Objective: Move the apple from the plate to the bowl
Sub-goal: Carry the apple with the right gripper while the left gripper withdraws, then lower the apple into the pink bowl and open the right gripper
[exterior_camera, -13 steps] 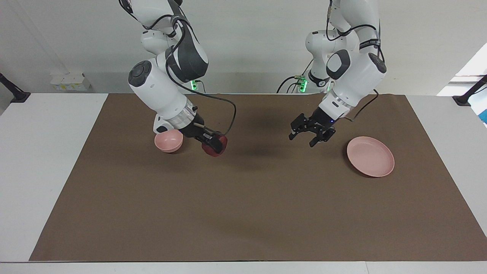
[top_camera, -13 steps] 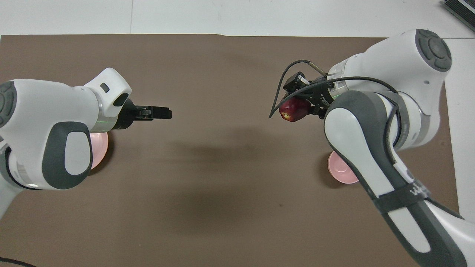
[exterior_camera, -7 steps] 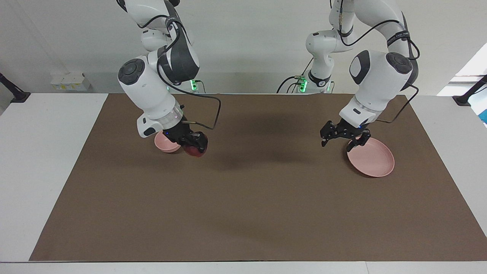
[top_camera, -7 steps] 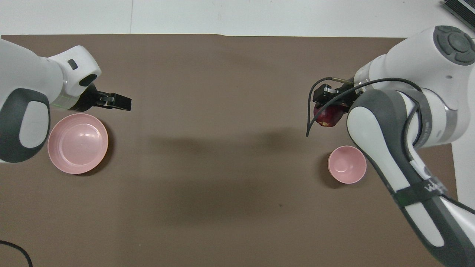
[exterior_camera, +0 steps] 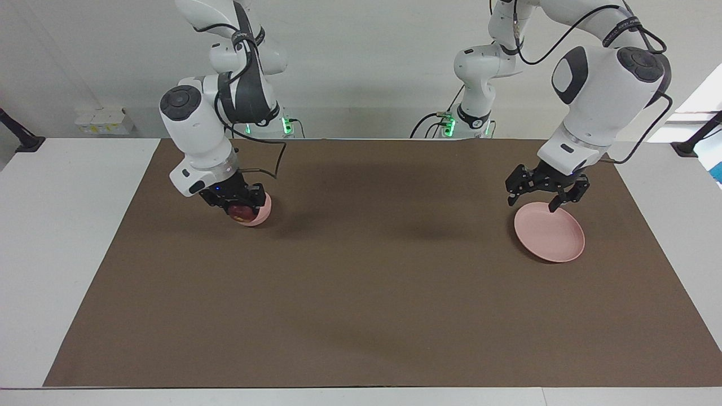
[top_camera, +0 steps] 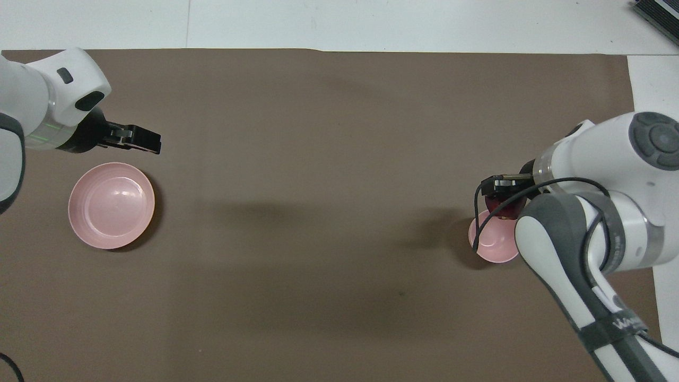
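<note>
Apple (exterior_camera: 241, 211) pinched in right claw (exterior_camera: 239, 206), hanging just over bowl (exterior_camera: 260, 213) at right arm's end of desk (exterior_camera: 361, 316). Left claw (exterior_camera: 542, 197) spread w/ nothing in it, above plate (exterior_camera: 555, 239) edge.

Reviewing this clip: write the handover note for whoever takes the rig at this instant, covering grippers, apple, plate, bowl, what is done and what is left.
Right gripper: shut on the apple, held over the bowl at the right arm's end of the table.
Left gripper: open, holding nothing, over the edge of the plate farther from the robots; this arm is still drawing back.
Plate: bare, at the left arm's end of the brown mat.
Done: apple taken off the plate and carried to the bowl.
Left: lower if needed, open the right gripper so the apple rests in the bowl, then withdraw.
</note>
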### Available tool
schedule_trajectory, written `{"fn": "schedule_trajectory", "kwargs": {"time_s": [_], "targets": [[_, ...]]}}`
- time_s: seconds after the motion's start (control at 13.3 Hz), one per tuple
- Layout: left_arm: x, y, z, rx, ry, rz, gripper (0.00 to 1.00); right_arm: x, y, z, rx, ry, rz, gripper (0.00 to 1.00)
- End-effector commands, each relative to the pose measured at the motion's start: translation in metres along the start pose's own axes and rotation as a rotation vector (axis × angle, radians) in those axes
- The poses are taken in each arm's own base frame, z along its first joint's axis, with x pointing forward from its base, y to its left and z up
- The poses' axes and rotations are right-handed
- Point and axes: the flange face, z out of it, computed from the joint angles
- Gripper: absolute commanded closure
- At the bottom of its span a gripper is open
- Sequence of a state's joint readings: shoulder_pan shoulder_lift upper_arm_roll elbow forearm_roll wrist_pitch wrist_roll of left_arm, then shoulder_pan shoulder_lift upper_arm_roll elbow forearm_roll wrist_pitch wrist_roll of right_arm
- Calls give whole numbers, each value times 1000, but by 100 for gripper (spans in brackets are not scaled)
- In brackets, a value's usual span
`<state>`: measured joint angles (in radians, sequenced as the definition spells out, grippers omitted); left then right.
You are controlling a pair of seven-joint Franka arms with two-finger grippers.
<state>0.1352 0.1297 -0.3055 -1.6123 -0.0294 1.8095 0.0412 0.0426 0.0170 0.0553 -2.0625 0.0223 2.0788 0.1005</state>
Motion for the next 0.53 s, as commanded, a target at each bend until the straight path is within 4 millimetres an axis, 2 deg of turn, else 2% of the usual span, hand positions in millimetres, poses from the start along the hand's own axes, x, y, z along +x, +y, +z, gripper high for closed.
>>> {"fn": "schedule_trajectory", "kwargs": {"time_s": [0.0,0.15,0.22,0.3,0.45], "targets": [[-4,-4,-19,29,-24,9,0,-41,10,14,-21,31,-49,100],[-10,-11,-39,38,-33,-7,0,-48,13,34,-19,51,-45,100],[-21,-20,-60,48,-24,-28,0,-49,15,47,-18,60,-45,100],[-26,-16,-68,53,-19,-26,0,-51,21,59,-17,85,-39,100],[-33,-23,-77,64,-23,-42,0,-50,23,78,-15,90,-45,100]]}}
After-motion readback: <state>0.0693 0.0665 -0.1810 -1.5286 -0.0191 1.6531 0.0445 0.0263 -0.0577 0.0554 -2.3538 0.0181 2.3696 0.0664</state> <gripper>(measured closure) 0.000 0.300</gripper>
